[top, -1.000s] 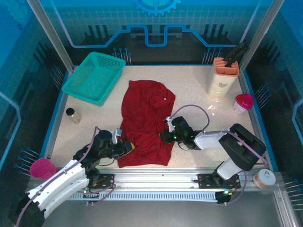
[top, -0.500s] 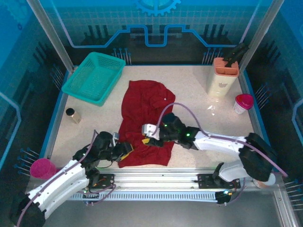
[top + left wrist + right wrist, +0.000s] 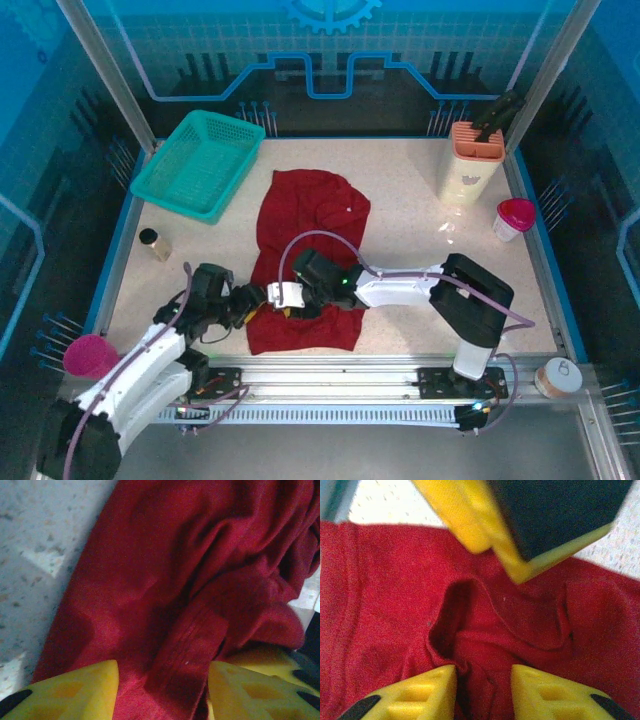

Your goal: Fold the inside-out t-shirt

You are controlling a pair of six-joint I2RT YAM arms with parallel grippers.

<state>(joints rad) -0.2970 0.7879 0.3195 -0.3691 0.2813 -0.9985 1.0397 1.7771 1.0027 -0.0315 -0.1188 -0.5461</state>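
Observation:
The inside-out t-shirt (image 3: 310,240) lies as a dark red, crumpled strip running from the table's middle towards the near edge. My left gripper (image 3: 252,301) is at its lower left edge. In the left wrist view the left gripper (image 3: 162,682) stands open, and a seamed band of the t-shirt (image 3: 190,645) lies loose between its yellow fingers (image 3: 75,690). My right gripper (image 3: 272,297) reaches leftwards across the cloth and almost meets the left one. In the right wrist view the right gripper (image 3: 484,682) is closing on a bunched fold of the t-shirt (image 3: 485,650), with the left gripper's fingers (image 3: 485,530) just beyond.
A teal basket (image 3: 200,163) stands at the back left, and an orange holder (image 3: 472,160) and a pink-lidded cup (image 3: 514,217) at the back right. A small dark jar (image 3: 153,243) is at the left. A magenta cup (image 3: 90,355) and a white cup (image 3: 556,377) flank the arm bases.
My left gripper has opened and let go of the cloth edge. My right arm has swept leftwards over the shirt's lower part, bringing its gripper up to the left one.

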